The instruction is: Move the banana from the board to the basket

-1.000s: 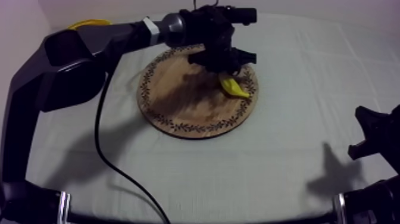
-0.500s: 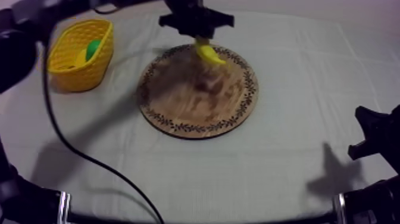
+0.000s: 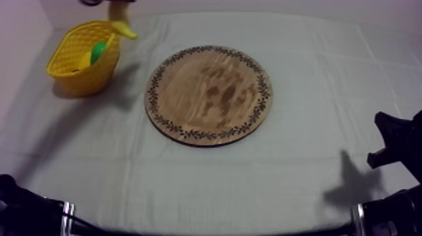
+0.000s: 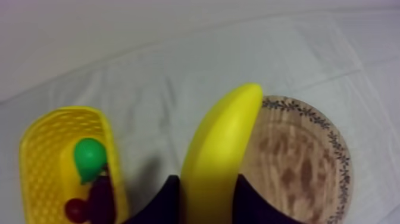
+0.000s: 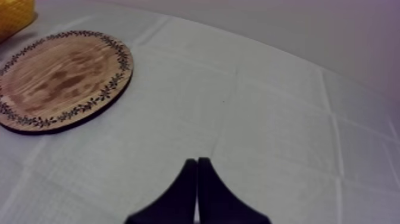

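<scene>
Round wooden board (image 3: 209, 94) at mid-table, yellow basket (image 3: 75, 69) well apart at its left, banana (image 4: 220, 149) aloft by the basket's rim, clamped between left gripper (image 4: 205, 199)'s 2 fingers (image 4: 159, 202), right gripper (image 5: 197, 190) pressed together on nothing, low at right.

One each: board (image 3: 210, 94), basket (image 3: 81, 78), banana (image 4: 217, 155), pear (image 4: 89, 158), grapes (image 4: 102, 196)

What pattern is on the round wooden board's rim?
A dark leaf-sprig ring circles the round wooden board; top view shows it best.
</scene>
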`<state>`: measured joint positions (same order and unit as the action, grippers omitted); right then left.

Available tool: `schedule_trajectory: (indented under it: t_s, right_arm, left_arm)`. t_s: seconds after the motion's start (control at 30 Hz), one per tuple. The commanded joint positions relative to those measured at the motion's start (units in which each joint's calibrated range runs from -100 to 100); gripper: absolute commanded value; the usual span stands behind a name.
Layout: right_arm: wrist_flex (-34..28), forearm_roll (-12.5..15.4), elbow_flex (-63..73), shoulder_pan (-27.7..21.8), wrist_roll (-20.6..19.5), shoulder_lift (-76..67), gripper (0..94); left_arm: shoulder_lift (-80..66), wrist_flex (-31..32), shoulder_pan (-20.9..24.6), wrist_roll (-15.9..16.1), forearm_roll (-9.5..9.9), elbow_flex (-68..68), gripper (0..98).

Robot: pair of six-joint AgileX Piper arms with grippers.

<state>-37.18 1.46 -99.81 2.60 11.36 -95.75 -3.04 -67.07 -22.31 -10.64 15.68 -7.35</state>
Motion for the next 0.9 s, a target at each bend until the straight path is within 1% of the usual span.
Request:
schedule_trajectory:
  t_s: [0.0,0.1,0.23,0.47,0.7,0.77,0.87]
  right_arm:
    - [0.0,0.0,0.0,0.0,0.0,0.0,0.3]
    - [0.0,0.0,0.0,0.0,0.0,0.0,0.3]
    - [0.0,0.0,0.0,0.0,0.0,0.0,0.3]
    - [0.0,0.0,0.0,0.0,0.0,0.0,0.3]
    - [0.0,0.0,0.0,0.0,0.0,0.0,0.3]
    - [0.0,0.0,0.0,0.0,0.0,0.0,0.3]
    - [0.0,0.0,0.0,0.0,0.0,0.0,0.3]
  left_arm:
    - [-11.9,1.2,1.2,0.1,1.69,-7.8,15.8]
    - [-14.3,4.6,3.3,-0.6,3.59,-10.9,15.4]
    - [-12.8,7.6,6.2,-1.6,5.04,-9.6,15.1]
    - [-3.8,9.1,11.5,-2.9,5.6,0.1,14.3]
    - [6.6,12.5,15.9,-3.0,5.69,7.4,14.6]
    - [9.5,13.5,16.9,-3.1,5.96,8.6,14.5]
    - [14.0,14.3,18.0,-3.4,6.95,10.0,13.9]
